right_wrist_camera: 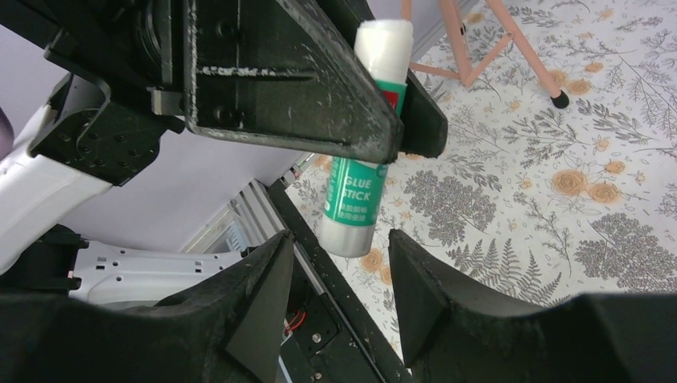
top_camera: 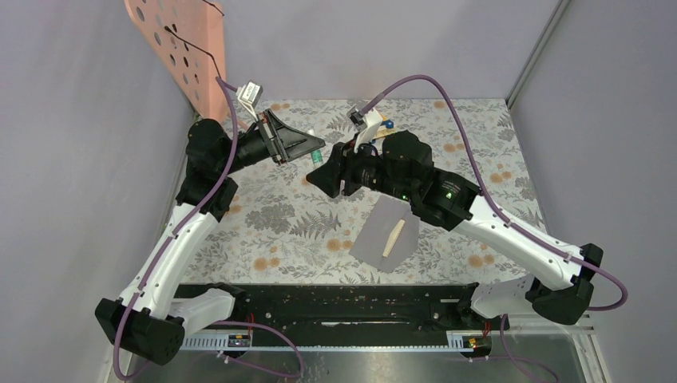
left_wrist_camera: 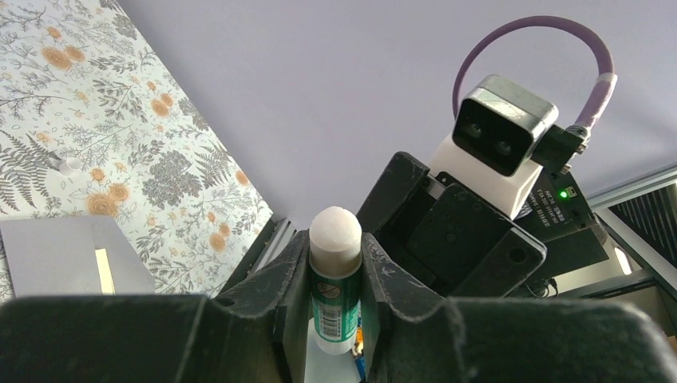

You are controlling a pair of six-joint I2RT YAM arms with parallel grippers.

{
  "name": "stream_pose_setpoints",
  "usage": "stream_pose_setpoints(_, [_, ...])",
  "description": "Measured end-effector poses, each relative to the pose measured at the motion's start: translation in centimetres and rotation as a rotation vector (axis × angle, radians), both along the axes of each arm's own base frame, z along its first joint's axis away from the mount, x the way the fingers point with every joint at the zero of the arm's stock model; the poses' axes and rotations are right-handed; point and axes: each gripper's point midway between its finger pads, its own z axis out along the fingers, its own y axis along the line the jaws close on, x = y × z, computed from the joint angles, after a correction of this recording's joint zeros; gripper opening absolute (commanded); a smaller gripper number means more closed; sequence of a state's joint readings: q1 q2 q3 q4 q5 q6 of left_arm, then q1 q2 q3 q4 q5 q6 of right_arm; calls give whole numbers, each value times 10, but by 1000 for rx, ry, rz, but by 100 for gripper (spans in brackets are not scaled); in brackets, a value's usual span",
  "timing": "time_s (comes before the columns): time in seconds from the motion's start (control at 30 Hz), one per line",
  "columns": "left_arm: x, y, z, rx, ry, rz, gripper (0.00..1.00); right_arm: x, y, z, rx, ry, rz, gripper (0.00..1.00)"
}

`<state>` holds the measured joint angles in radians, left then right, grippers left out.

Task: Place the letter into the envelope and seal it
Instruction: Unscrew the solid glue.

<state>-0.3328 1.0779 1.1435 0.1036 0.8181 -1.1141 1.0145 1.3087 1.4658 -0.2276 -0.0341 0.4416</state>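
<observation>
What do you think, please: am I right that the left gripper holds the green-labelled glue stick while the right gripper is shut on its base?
Not quite: the right wrist view shows the right gripper open and clear of the glue stick. The left gripper does hold it.

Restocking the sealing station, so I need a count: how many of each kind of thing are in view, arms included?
glue stick: 1
envelope: 1
pink perforated board: 1
small white piece: 1
robot arms: 2
Total: 6
</observation>
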Motion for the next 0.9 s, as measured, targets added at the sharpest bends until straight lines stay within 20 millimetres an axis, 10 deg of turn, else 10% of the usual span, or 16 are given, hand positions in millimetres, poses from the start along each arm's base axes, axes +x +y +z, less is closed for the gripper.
stream_pose_setpoints(0.33, [-1,1,2,2,-19,9,0,5,4,5,17,10,-21,12])
stream_pose_setpoints(0.53, [-1,2,3,2,-23,13,0,5,4,5,20,11,-25,41])
stream_pose_setpoints(0.67, [-1,2,3,1,-23,14,0,6,5,7,25,15,-27,42])
stream_pose_setpoints(0.9, [-3,3,5,1,-35,14,0,7,8,9,35,24,-30,2])
